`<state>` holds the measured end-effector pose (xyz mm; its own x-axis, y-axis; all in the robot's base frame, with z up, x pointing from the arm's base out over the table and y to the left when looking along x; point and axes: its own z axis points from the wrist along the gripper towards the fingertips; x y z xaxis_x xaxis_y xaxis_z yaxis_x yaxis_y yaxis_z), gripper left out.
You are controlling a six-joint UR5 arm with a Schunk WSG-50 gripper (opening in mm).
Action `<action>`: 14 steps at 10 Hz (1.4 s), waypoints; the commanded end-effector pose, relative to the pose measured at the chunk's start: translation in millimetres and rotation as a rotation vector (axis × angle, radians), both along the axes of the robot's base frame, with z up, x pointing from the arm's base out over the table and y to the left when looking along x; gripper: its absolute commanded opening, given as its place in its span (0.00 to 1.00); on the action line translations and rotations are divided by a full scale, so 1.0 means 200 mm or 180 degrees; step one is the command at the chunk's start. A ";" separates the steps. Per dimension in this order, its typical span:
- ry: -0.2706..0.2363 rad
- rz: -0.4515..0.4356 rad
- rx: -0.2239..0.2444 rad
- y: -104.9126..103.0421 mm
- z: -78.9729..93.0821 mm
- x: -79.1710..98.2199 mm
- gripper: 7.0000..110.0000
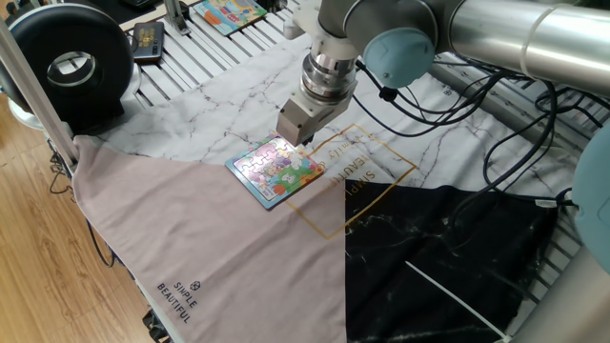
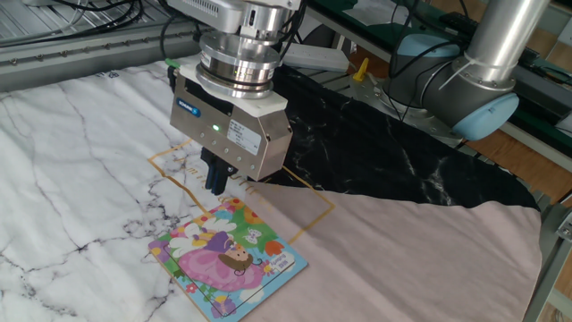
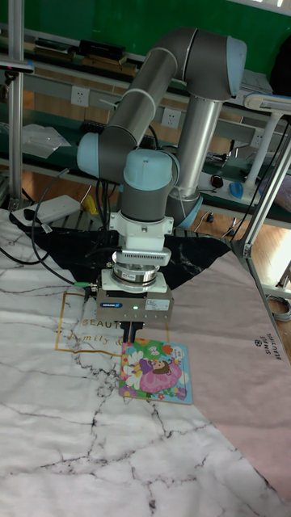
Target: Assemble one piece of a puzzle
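Blue-rimmed puzzle [image 2: 228,258] with pink and green cartoon, white marble-veined cloth [image 2: 71,170], black marbled cloth [image 2: 393,152]

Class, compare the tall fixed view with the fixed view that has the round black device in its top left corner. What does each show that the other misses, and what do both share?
Only the tall view shows the green wall and wall sockets. Only the other view shows the round black device and a second colourful board. Both show the gripper just above the puzzle on the marble-print cloth. Its jaws look closed, and no piece is visible.
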<state>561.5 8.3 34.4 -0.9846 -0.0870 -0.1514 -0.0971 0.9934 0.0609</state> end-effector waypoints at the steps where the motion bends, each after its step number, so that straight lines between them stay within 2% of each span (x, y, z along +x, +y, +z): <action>1: 0.0012 -0.0143 -0.0055 -0.04 0.00 0.00 0.00; 2: 0.0017 -0.0158 -0.0072 -0.05 0.01 0.00 0.00; 4: 0.0023 -0.0152 -0.0015 -0.02 0.01 0.00 0.00; 9: 0.0045 -0.0176 -0.0149 -0.08 0.00 -0.01 0.00; 11: 0.0031 -0.0167 -0.0106 -0.06 0.01 -0.01 0.00; 14: 0.0050 -0.0171 -0.0125 -0.07 0.01 -0.02 0.00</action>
<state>558.2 -4.9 34.5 -0.9898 -0.0495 -0.1336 -0.0521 0.9985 0.0159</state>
